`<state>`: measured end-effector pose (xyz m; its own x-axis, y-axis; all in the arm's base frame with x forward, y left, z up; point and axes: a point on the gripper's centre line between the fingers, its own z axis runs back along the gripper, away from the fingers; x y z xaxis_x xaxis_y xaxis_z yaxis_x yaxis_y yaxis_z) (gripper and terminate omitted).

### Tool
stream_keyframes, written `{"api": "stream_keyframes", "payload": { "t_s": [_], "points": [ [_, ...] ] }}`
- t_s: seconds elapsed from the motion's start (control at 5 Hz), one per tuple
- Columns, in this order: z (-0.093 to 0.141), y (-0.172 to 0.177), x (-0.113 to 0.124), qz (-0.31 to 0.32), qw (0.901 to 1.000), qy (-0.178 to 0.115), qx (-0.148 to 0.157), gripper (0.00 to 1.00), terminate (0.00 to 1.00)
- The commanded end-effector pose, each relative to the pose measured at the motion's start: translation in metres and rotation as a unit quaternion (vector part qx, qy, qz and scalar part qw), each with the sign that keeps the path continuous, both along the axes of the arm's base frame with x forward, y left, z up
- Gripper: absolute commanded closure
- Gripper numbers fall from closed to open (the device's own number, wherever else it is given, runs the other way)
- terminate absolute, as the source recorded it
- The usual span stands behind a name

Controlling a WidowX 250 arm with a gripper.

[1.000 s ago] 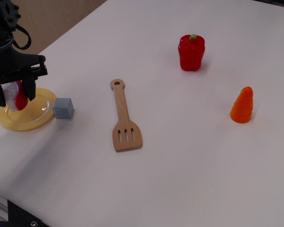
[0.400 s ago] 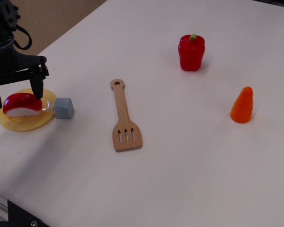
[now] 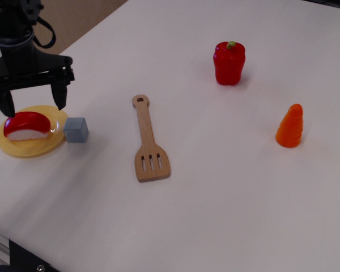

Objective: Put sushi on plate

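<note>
The sushi [image 3: 26, 126], a white rice base with a glossy red topping, lies on its base on the yellow plate [image 3: 41, 147] at the table's left edge. My black gripper [image 3: 33, 106] hangs just above and behind the sushi. Its two fingers are spread wide, one at the plate's left and one at its right, and hold nothing.
A grey cube [image 3: 76, 130] sits right beside the plate. A wooden spatula [image 3: 148, 143] lies in the middle. A red bell pepper [image 3: 229, 62] stands at the back and an orange carrot [image 3: 290, 126] at the right.
The gripper opened and let the sushi go onto the plate. It then rose and shifted a little to the right and away from the sushi.
</note>
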<state>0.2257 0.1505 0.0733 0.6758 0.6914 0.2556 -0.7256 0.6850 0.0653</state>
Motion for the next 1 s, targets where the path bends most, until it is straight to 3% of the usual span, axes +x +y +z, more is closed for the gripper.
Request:
{"api": "stream_keyframes", "payload": {
  "t_s": [0.0,0.2,0.4,0.6,0.8],
  "points": [
    [0.033,-0.044,0.004,-0.068,0.9968,-0.041,0.015,0.00,0.00],
    [0.041,-0.072,0.006,-0.113,0.9921,-0.054,0.009,0.00,0.00],
    [0.044,-0.093,0.009,-0.157,0.9864,-0.048,0.005,0.00,0.00],
    [0.044,-0.093,0.009,-0.157,0.9864,-0.048,0.005,0.00,0.00],
    [0.044,-0.093,0.009,-0.157,0.9864,-0.048,0.005,0.00,1.00]
  ]
}}
